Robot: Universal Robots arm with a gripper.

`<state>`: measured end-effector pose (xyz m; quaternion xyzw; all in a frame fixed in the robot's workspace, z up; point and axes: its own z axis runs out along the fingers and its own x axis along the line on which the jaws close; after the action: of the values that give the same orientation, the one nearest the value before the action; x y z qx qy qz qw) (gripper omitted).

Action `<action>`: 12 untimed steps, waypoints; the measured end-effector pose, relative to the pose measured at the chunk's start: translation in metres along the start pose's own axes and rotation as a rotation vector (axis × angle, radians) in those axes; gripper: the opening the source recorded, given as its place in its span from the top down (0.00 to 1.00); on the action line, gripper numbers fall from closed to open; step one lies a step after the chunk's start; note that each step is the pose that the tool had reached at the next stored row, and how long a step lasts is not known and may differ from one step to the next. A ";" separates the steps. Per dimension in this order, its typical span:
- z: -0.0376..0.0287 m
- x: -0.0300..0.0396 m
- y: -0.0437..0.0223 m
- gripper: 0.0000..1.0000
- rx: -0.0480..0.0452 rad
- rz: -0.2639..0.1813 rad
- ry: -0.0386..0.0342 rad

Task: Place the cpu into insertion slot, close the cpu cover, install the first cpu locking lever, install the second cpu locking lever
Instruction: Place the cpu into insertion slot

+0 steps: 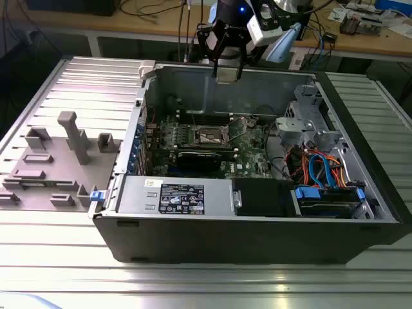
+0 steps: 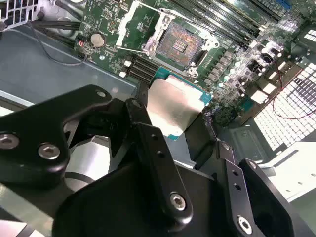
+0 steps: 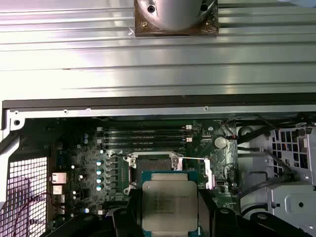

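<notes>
figure: open dark grey computer case (image 1: 225,244) on the ribbed aluminium table (image 1: 193,283), seen at the start of cpu placement.

the black two-finger gripper (image 1: 226,69) hung over the far wall of the case, high above the board. you had its fingers closed only to the width of the small flat square cpu with a silver-grey metal top (image 3: 170,202), and they gripped it by two opposite edges.

progress, as judged: no step was complete. the small dark square insertion slot with a silver metal rim (image 3: 153,164), set in the green circuit board (image 3: 89,163), lay bare, with its contact field exposed in the second wrist view. the cpu was in the air, well apart from the slot. the thin silver frame plate of the cpu cover (image 2: 127,24) appeared swung open just beside the slot. you could not make out the two locking levers; with the cover open, they were taken as not yet installed.

orientation: the metal top faced both wrist cameras, with a green edge showing around it. being near square, the chip had no marked long axis. its exact tilt against the board could not be told.
</notes>
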<state>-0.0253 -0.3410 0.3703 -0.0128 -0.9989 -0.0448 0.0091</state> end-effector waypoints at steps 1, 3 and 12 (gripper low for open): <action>0.0000 0.0000 0.0000 0.46 0.0000 0.000 -0.0001; 0.0000 0.0000 0.0000 0.46 0.0000 0.000 0.0000; 0.0003 0.0000 0.0000 0.46 -0.0009 0.045 -0.0041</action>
<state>-0.0253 -0.3410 0.3701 -0.0355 -0.9983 -0.0450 0.0081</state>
